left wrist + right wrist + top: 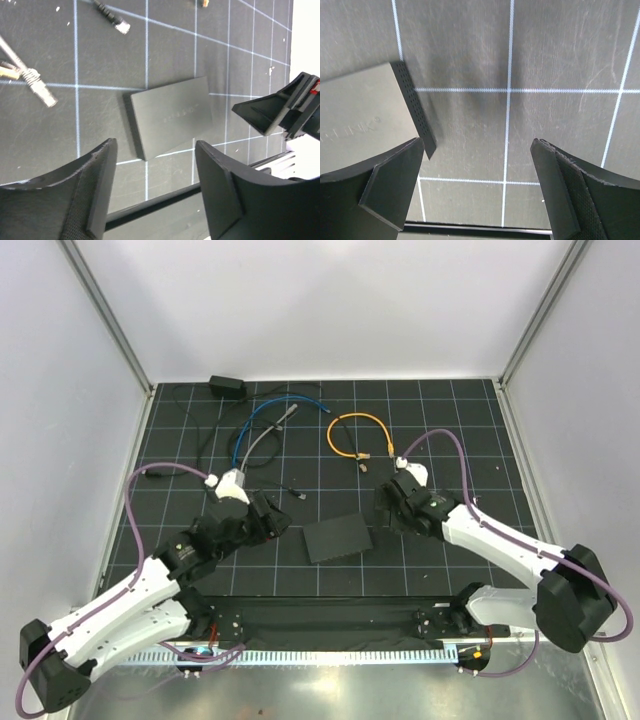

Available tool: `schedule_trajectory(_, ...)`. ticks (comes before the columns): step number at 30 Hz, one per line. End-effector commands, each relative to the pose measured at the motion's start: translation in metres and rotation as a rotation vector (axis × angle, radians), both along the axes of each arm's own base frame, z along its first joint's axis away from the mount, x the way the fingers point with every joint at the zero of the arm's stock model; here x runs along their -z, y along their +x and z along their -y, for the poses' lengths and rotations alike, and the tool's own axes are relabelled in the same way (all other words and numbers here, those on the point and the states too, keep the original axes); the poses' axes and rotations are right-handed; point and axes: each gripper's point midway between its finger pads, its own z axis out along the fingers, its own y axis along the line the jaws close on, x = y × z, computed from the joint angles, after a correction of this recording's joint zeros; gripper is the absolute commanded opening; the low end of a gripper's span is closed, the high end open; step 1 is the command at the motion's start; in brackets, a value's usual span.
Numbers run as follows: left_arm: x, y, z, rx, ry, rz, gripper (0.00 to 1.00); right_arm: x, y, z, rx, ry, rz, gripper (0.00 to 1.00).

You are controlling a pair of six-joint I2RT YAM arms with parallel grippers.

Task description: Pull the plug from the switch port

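Left hand [278, 521] and right hand [384, 509], both spread open, flank the flat matte-black switch [338, 538], one edge perforated.

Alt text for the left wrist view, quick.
A flat matte-black rectangular box lies on the black gridded mat just beyond the open left gripper, with no cable seen in its visible edges. Two loose cable plugs lie at upper left; the right gripper shows at the right edge.

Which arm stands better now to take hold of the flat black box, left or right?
Probably right: the right pincer, open, hangs low with the box just beside one finger. The left pincer, also open, sees it farther off.
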Motion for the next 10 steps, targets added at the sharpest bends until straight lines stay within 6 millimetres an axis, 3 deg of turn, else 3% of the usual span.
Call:
schedule_trajectory(1,0.002,-0.002,-0.004,-0.024,-0.058,0.014,0.7,-0.002,-0.002,-0.009,-0.015,0.056,0.009,1.0)
schedule_trajectory(8,0.008,-0.004,-0.002,-0.002,-0.135,0.017,0.75,-0.005,-0.005,-0.021,-0.075,0.134,0.037,1.0)
schedule_trajectory(10,0.006,-0.002,0.002,0.015,-0.17,0.04,0.75,-0.011,-0.004,-0.032,-0.127,0.193,0.069,1.0)
